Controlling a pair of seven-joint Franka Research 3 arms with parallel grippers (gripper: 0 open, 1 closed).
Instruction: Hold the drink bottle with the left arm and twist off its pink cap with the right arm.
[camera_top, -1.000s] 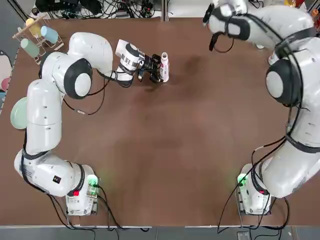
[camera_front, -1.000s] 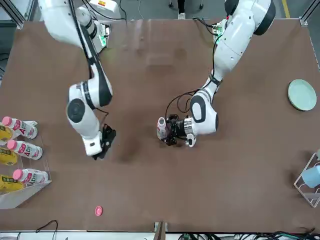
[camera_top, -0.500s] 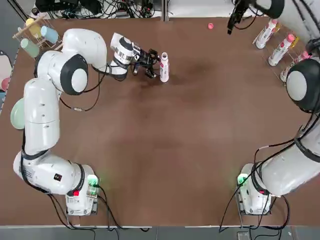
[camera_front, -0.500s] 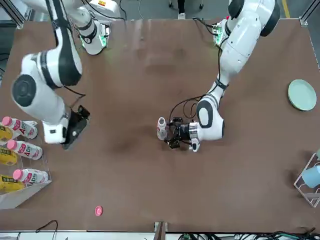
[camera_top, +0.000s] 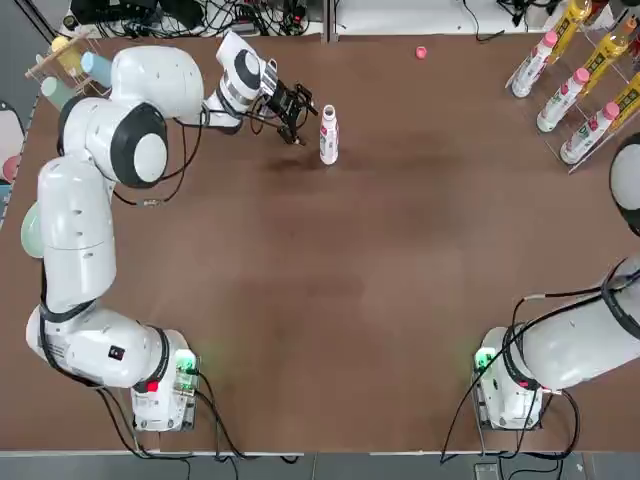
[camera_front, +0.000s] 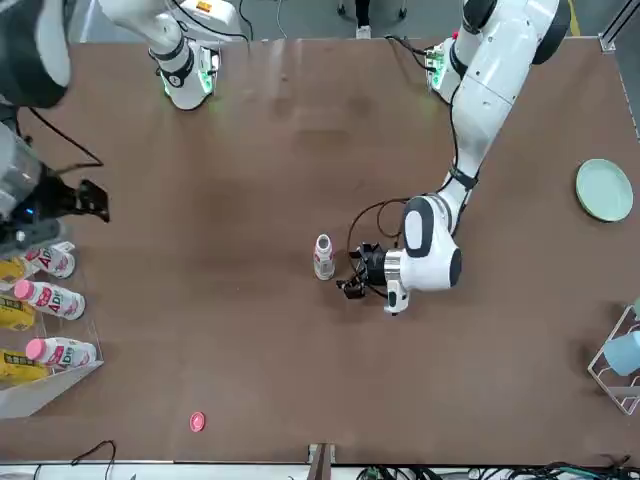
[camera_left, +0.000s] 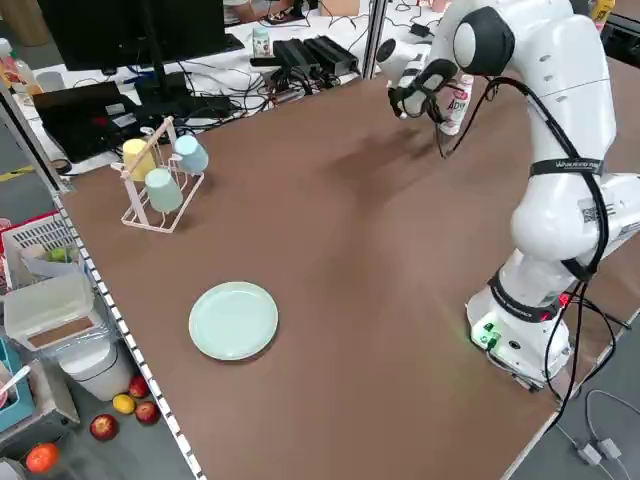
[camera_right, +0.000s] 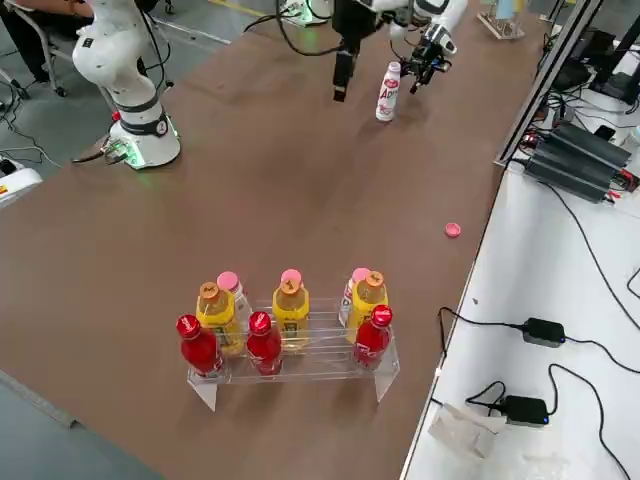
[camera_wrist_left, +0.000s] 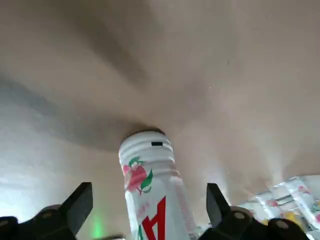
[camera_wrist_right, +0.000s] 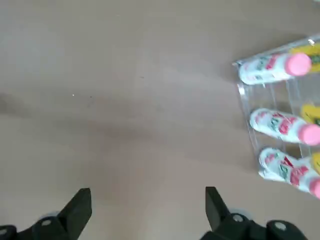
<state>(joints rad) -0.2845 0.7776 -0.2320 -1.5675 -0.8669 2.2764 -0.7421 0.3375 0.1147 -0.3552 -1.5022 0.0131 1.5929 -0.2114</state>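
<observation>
- White and slim, your drink bottle (camera_top: 328, 135) stands upright on the brown table (camera_top: 350, 280), toward the far edge and a little to the robot's left of centre. Its neck is bare, with no cap on it.
- Your left hand (camera_top: 297, 106) sits just beside the bottle on the robot's left, lying nearly level and pointing at it. Its fingers (camera_wrist_left: 75, 207) are spread wide and hold nothing; the front view shows a gap between the fingertips and the bottle.
- From the left wrist view you see the bottle's closed base and its red-and-green label between the two spread fingers, not touching either.
- Look for the pink cap (camera_top: 421, 52) lying flat on the table near the far edge, well apart from the bottle and to the robot's right of it.
- Your right hand (camera_front: 85, 200) is off at the robot's right side of the table, raised near the clear rack (camera_right: 290, 365). The right wrist view shows its fingers (camera_wrist_right: 77, 210) spread with only bare table between them, so it is empty too.
- That rack holds white bottles with pink caps (camera_top: 560, 98) along with yellow and red ones.
- On the robot's left side you have a pale green plate (camera_front: 604, 190) and a cup stand with pastel cups (camera_left: 160, 175), both well away from the bottle.
</observation>
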